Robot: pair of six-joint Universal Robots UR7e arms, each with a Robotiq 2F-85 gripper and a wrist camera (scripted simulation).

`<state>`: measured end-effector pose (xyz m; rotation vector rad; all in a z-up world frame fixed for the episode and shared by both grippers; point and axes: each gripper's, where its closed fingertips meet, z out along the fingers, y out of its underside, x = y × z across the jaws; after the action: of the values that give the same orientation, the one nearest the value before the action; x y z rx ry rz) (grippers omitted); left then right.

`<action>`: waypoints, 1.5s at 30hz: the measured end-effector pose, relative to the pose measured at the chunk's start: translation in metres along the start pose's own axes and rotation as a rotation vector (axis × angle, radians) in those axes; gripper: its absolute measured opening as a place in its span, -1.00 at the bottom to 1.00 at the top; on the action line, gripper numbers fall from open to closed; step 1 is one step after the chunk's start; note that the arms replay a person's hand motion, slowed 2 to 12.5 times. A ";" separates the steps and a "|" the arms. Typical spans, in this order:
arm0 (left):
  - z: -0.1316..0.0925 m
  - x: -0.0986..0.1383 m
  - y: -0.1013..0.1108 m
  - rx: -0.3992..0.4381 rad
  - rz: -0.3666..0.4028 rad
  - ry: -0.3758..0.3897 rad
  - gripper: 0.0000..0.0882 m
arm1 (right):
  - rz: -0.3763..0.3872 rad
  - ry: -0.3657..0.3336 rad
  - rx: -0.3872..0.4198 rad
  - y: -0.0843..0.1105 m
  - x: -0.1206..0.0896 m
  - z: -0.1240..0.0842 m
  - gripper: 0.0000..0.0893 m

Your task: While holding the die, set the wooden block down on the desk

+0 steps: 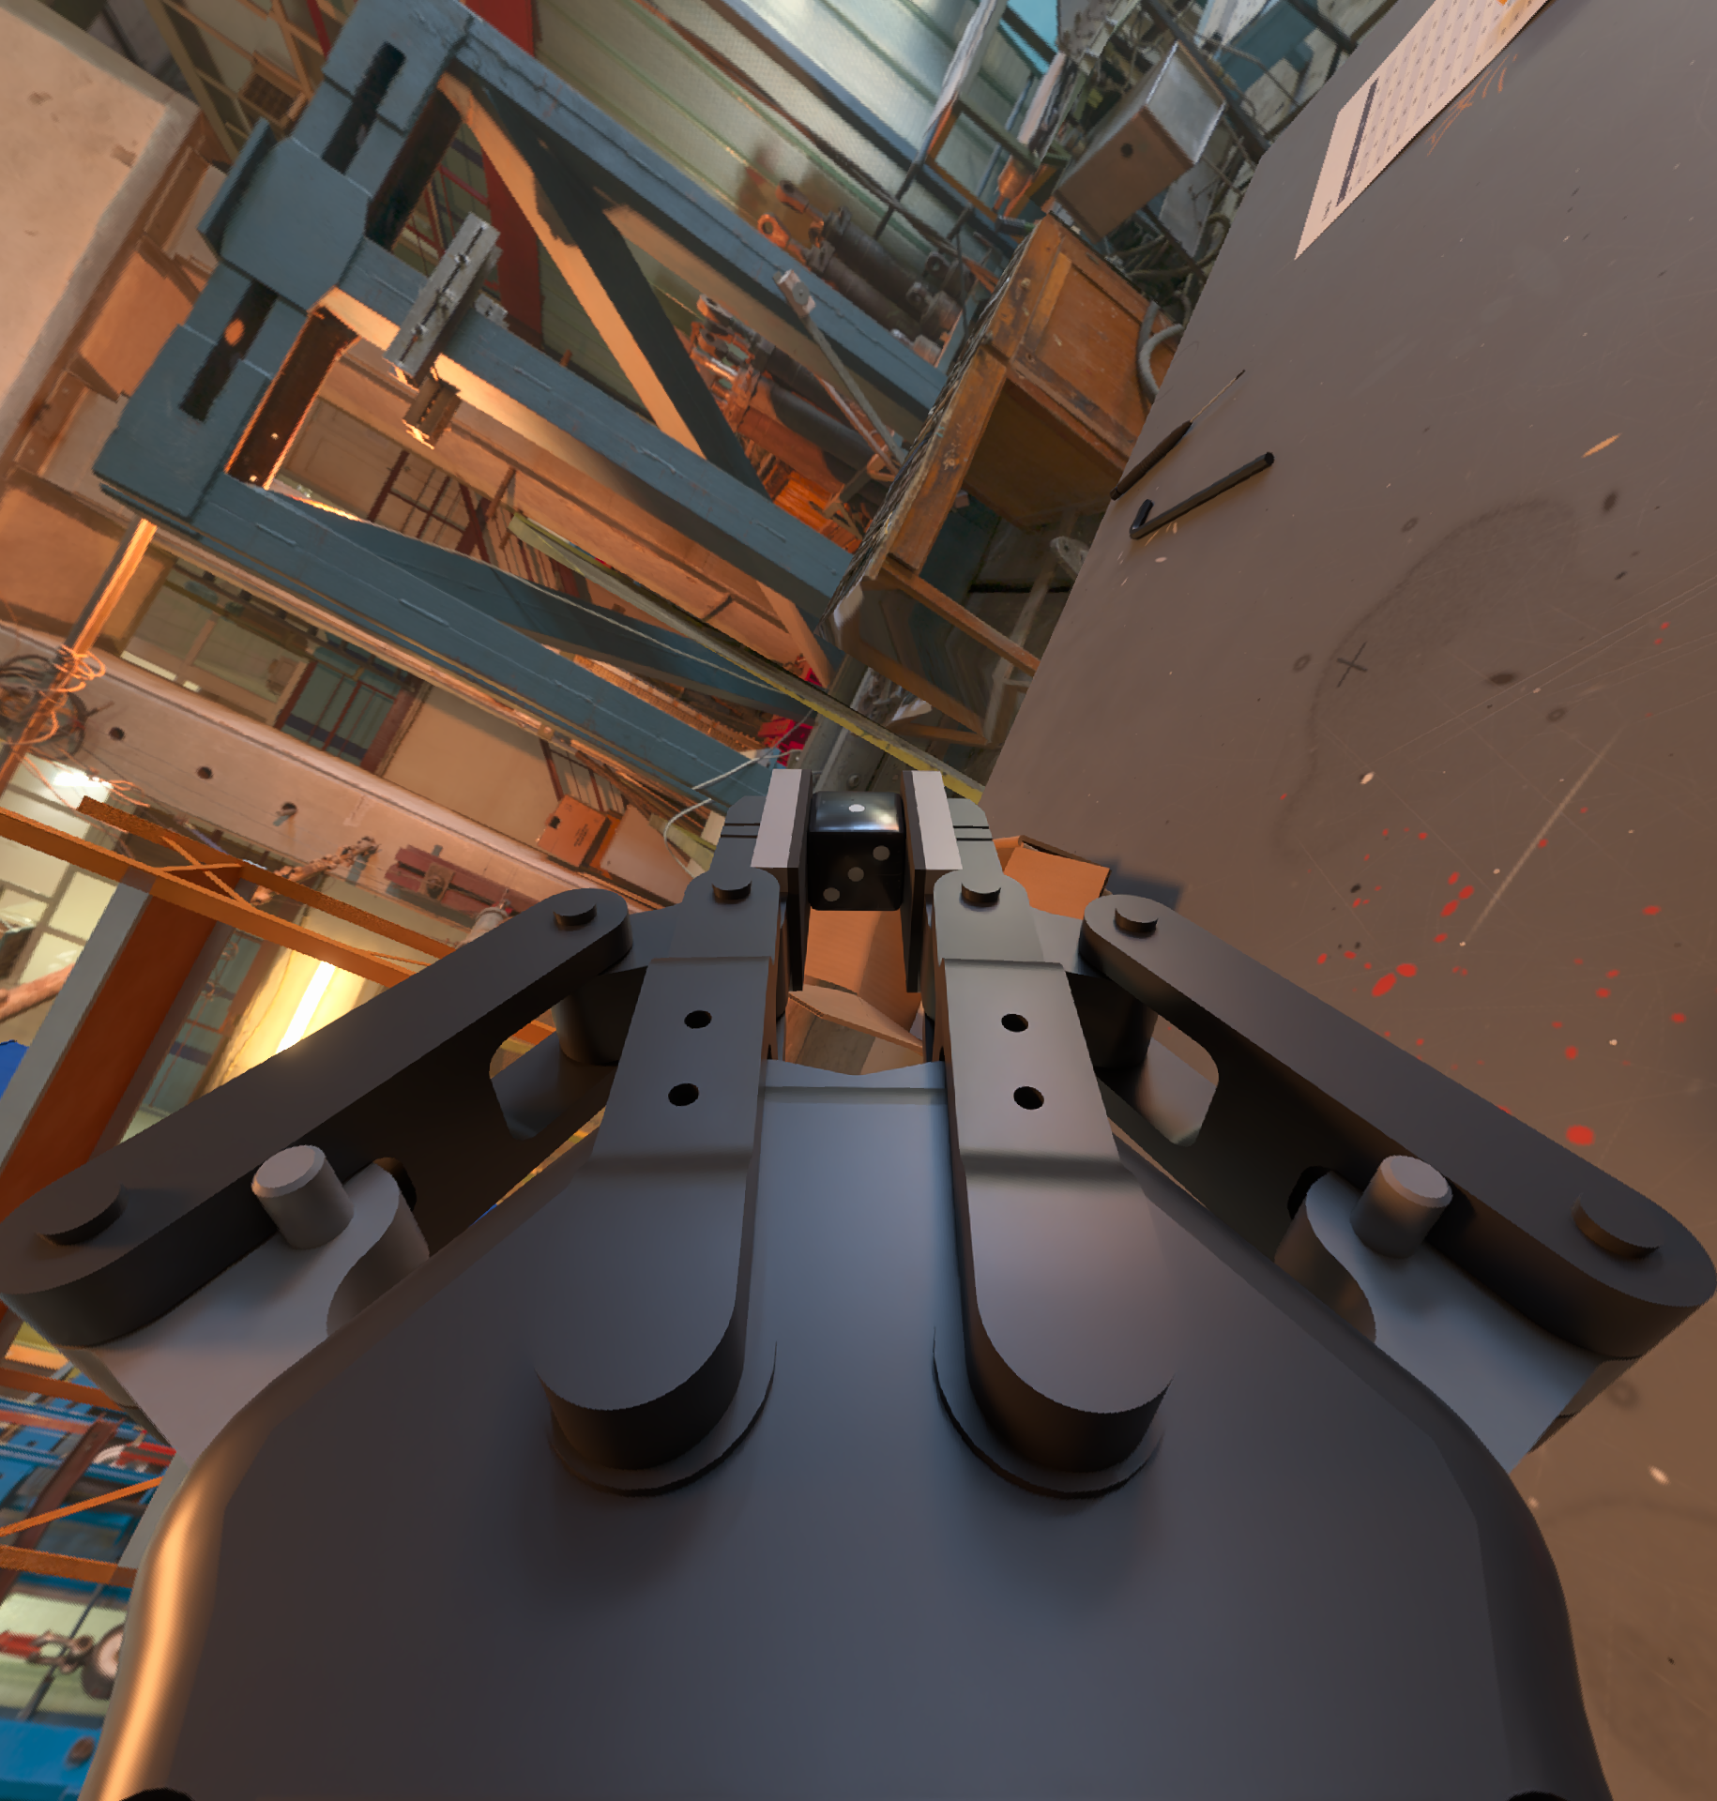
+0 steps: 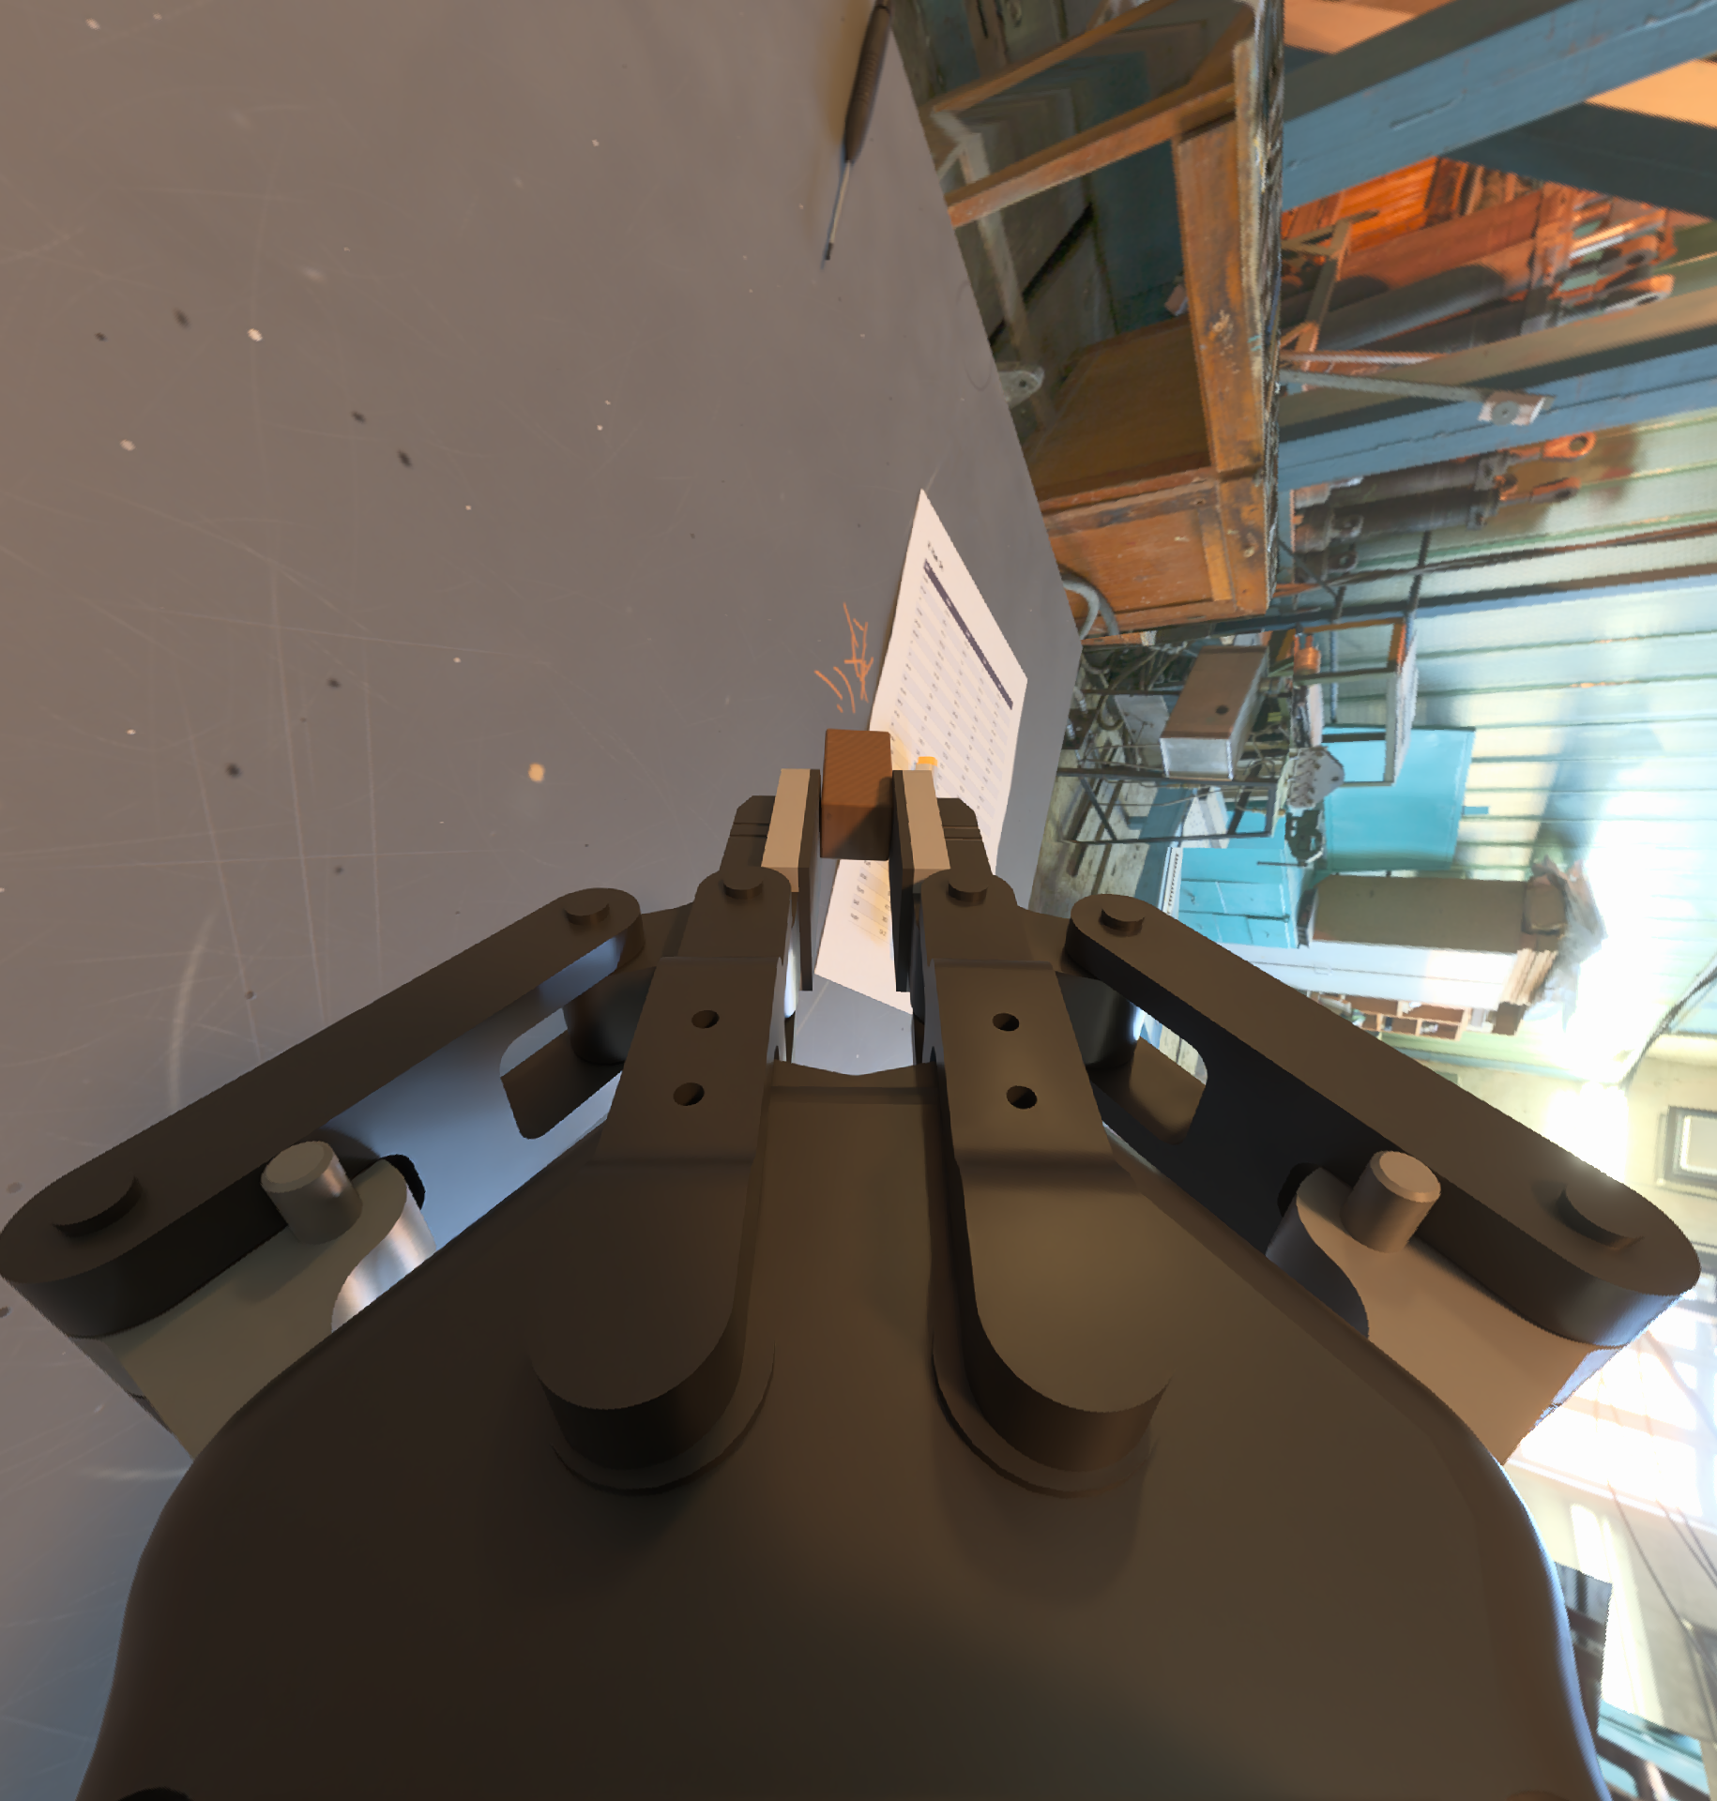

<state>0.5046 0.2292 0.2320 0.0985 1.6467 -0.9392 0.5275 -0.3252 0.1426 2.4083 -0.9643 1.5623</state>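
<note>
Right gripper [image 2: 855, 814] is sitting nearest the lens in its own view, pads pinching the wooden block [image 2: 855, 799] between them; block's long axis is running forward along the fingers, far end poking past the tips; grain face is showing on top.

Block is hanging clear of the desk [image 2: 348, 487]; whether it is high or low over the surface I cannot tell from this angle. It is sitting near the desk's far edge, over or just short of the printed sheet [image 2: 952, 682] lying along that edge (orange scribble just beside the sheet); a slim pen-like tool [image 2: 859, 107] is lying near the far corner, well apart.

Left gripper [image 1: 855, 848] is pinching the black die [image 1: 856, 850] between its pads, white pips facing the camera; it is pointing off past the desk edge toward the workshop clutter, so die is staying out of the way. Hex key [image 1: 1201, 495] is lying near that edge, well apart.

Judgement: right arm is the one doing the move; what matters is the block-to-desk gap straight off the fingers' side; lowering onto bare grey beside the sheet looks safer than onto the paper; left needs only to keep its squeeze.
</note>
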 end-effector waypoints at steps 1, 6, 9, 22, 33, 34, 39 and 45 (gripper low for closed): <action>0.000 0.000 0.000 0.000 0.000 0.001 -0.64 | -0.007 -0.006 -0.001 -0.001 -0.003 0.001 -0.71; 0.001 0.001 0.000 -0.001 0.001 0.003 -0.64 | -0.042 -0.043 -0.014 -0.002 -0.018 0.005 -0.71; 0.001 0.002 0.000 -0.001 0.001 0.005 -0.64 | -0.065 -0.063 -0.025 -0.002 -0.026 0.007 -0.71; 0.002 0.005 0.000 -0.002 0.004 0.016 -0.64 | -0.157 -0.192 -0.070 -0.003 -0.061 0.015 -0.71; 0.003 0.007 0.000 -0.002 0.003 0.021 -0.64 | -0.207 -0.381 -0.107 -0.001 -0.086 0.015 -0.71; 0.003 0.007 0.000 -0.002 0.004 0.022 -0.64 | -0.217 -0.405 -0.110 0.000 -0.089 0.015 -0.71; 0.003 0.008 0.000 -0.003 0.004 0.025 -0.64 | -0.269 -0.528 -0.159 0.007 -0.103 0.010 -0.71; 0.004 0.009 0.001 -0.004 0.005 0.029 -0.64 | -0.337 -0.615 -0.242 0.019 -0.108 0.008 -0.71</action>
<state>0.5049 0.2236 0.2240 0.1141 1.6744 -0.9341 0.4940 -0.2954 0.0426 2.7230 -0.7055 0.5629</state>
